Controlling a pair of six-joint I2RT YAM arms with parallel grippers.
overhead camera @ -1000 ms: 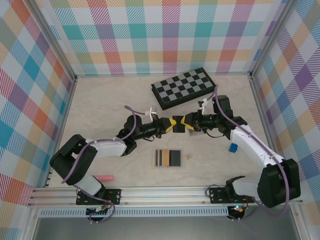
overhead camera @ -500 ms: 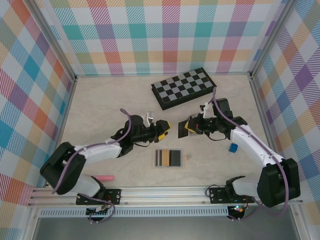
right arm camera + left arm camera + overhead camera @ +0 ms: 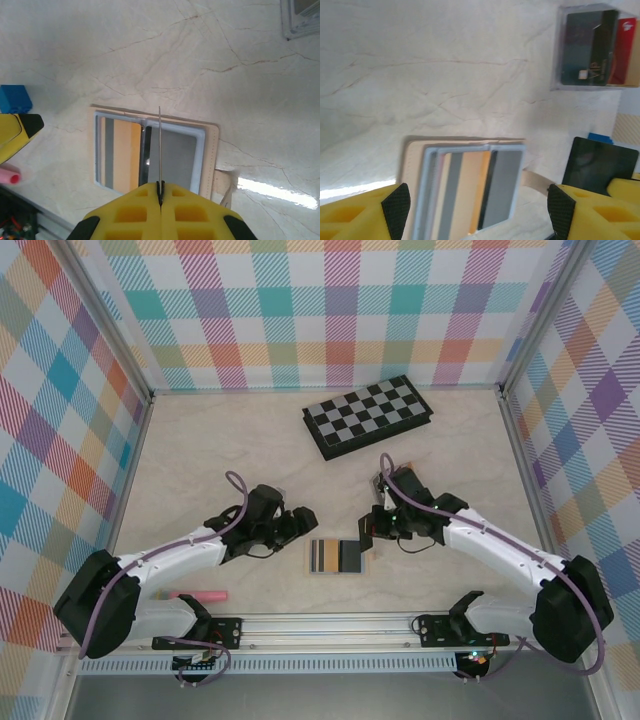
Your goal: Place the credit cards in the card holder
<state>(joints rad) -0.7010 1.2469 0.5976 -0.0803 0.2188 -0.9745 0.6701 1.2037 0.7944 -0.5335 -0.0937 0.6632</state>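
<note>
The tan card holder point(image 3: 338, 557) lies open on the table, its grey pockets up, a yellow card and a grey one showing inside point(image 3: 122, 152). My right gripper point(image 3: 372, 530) is shut on a dark credit card point(image 3: 600, 165). The right wrist view shows that card edge-on point(image 3: 160, 142), upright over the middle of the holder point(image 3: 210, 150). My left gripper point(image 3: 300, 523) stands open just left of the holder point(image 3: 465, 185), nothing between its fingers point(image 3: 396, 207). More cards, one dark and one red, lie in a small tray point(image 3: 592, 47).
A folded chessboard point(image 3: 368, 415) lies at the back. A pink pen point(image 3: 205, 595) rests near the front rail on the left. A small blue block point(image 3: 15, 98) sits beside the holder. Plaid walls close in three sides.
The two grippers met over the table's middle with the card between them. The left one opened and drew back left; the right one carried the card down to the holder.
</note>
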